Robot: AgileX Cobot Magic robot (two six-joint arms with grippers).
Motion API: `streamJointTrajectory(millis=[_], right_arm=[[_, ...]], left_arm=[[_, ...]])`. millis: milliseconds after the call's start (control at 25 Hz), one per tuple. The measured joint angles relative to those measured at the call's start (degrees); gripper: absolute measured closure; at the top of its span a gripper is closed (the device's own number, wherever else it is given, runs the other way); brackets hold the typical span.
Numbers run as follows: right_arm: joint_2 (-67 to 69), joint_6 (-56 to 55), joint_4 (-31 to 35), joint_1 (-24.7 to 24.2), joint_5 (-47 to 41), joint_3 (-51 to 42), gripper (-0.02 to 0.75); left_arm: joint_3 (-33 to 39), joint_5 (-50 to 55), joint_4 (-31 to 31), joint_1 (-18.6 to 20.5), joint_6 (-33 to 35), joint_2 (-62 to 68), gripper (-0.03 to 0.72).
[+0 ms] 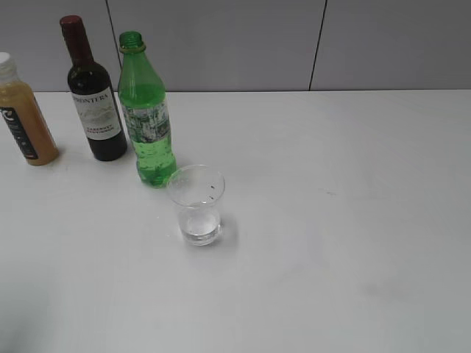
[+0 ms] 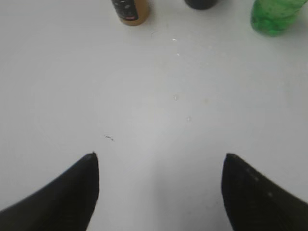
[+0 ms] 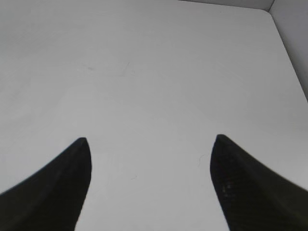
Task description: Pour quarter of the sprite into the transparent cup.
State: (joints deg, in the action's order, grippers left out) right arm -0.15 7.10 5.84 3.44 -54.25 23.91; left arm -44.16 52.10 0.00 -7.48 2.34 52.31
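Note:
The sprite (image 1: 146,118), a tall green capless bottle with a white-green label, stands upright at the back left of the white table (image 1: 338,220). Its base also shows at the top right of the left wrist view (image 2: 272,17). The transparent cup (image 1: 197,205) stands upright just in front of it and to its right, with a dark speck near the rim. My left gripper (image 2: 160,156) is open and empty over bare table, well short of the bottles. My right gripper (image 3: 150,140) is open and empty over bare table. Neither gripper shows in the exterior view.
A dark wine bottle (image 1: 94,95) with a red top stands left of the sprite, and an orange juice bottle (image 1: 23,118) stands at the far left edge. A grey panelled wall (image 1: 294,44) runs behind the table. The table's edge and corner show in the right wrist view (image 3: 284,33).

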Motion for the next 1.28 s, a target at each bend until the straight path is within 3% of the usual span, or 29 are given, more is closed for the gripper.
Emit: streamJointTrajectory(millis=[200,1040,1280], right_arm=[[0.0,0.0,0.0,0.0,0.0,0.0,0.144],[0.0,0.0,0.0,0.0,0.0,0.0,0.144],[0.0,0.0,0.0,0.0,0.0,0.0,0.144]], left_arm=[[0.0,3.9,-2.0,4.3,3.3,-3.2,0.085],[0.1,12.2,-6.2,4.5,3.7,-25.0,0.098],[5.8,12.7,-7.0,4.5,3.6,-34.7,0.098]])
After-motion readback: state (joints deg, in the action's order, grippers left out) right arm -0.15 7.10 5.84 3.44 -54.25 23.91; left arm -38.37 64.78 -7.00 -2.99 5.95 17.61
